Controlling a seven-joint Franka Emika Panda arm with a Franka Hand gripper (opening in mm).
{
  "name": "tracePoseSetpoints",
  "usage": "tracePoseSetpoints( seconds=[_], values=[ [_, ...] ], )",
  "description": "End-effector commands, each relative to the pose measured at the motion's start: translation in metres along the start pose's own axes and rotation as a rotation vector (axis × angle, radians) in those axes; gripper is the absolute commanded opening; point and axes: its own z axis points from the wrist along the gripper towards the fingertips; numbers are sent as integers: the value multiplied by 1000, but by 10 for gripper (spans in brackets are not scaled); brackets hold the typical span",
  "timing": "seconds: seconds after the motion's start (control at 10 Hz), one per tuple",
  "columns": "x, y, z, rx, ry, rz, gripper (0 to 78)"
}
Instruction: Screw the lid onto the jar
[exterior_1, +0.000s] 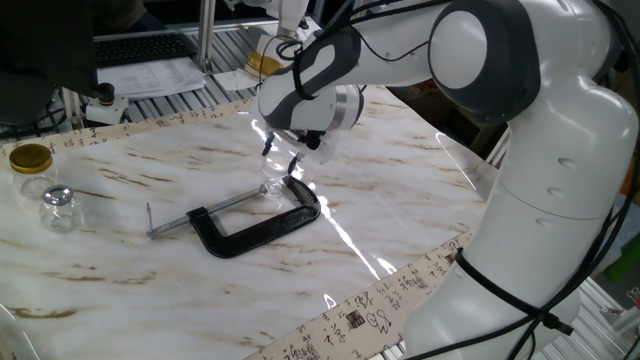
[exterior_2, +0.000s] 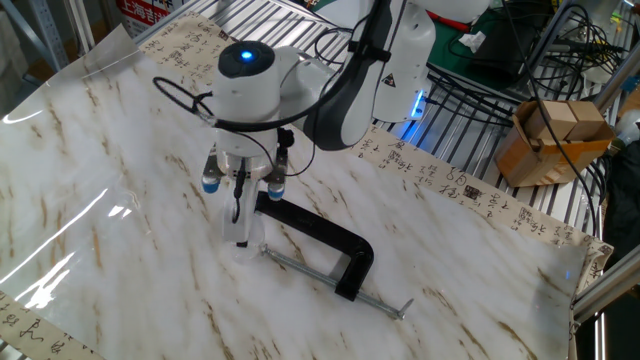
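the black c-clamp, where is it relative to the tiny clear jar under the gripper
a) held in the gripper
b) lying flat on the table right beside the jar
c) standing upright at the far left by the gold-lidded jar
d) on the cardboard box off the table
b: the black C-clamp lies flat on the marble table, its upper end next to the tiny jar below the gripper.
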Motion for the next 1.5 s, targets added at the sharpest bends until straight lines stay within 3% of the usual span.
tracePoseSetpoints(
  seconds=[0.1, 0.3, 0.4, 0.6, 1.1, 1.5],
  values=[
    [0, 3, -1, -8, -43, 103, 11],
    [0, 3, -1, 21, -43, 100, 11],
    [0, 3, -1, 62, -47, 100, 11],
    [0, 3, -2, 88, -49, 102, 11],
    [-1, 4, -1, 109, -54, 131, 11],
    [-2, 4, -1, 116, -46, 221, 11]
  ],
)
